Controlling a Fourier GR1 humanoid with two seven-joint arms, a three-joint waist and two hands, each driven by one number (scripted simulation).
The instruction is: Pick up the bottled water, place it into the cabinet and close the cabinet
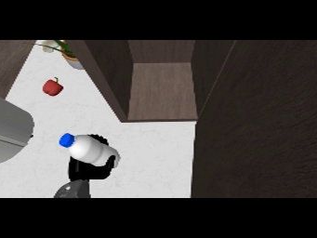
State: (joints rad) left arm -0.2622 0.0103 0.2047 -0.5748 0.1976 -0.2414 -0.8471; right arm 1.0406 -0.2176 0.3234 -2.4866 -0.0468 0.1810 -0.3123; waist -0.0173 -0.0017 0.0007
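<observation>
White desk (154,148) scene: left robot hand (85,169) is wrapped around the water bottle (89,148), so I'd tip it upright and swing it right into the open cabinet (162,90), clearing the door (264,121).

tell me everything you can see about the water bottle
The water bottle is white and rounded with a blue cap. It looks like plastic. It lies tilted, cap pointing up-left, lifted above the white counter in the left hand, whose black fingers curl round its base. The open cabinet stands beyond, to its right.
</observation>
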